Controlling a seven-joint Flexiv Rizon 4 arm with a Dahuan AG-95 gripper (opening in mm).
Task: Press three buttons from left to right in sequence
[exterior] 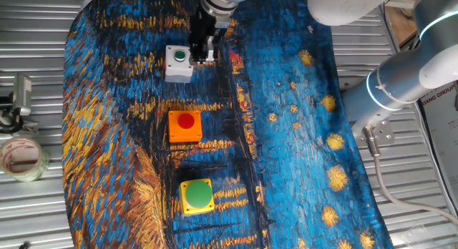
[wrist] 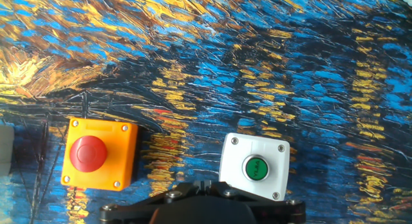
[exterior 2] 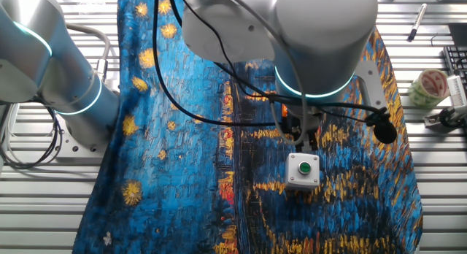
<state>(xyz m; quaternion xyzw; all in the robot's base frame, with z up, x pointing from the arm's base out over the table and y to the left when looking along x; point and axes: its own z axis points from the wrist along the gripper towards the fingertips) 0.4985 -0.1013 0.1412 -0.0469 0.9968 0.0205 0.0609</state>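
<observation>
The white-grey box with a small green button (exterior: 178,61) lies at the far end of the blue painted cloth. It also shows in the other fixed view (exterior 2: 303,170) and in the hand view (wrist: 255,167). The orange box with a red button (exterior: 184,126) (wrist: 100,153) lies in the middle. The yellow box with a large green button (exterior: 197,195) lies nearest. My gripper (exterior: 203,54) (exterior 2: 301,141) (wrist: 201,184) hovers just beside the white-grey box, off to one side of its button. In the hand view the fingertips meet, holding nothing. The arm hides the orange and yellow boxes in the other fixed view.
The cloth (exterior: 286,134) covers a slatted metal table. A roll of tape (exterior: 21,157) (exterior 2: 429,86) and a metal clamp (exterior: 18,99) lie off the cloth on one side. The arm's base (exterior: 401,84) stands on the opposite side. A pen (exterior 2: 416,20) lies at the table's far corner.
</observation>
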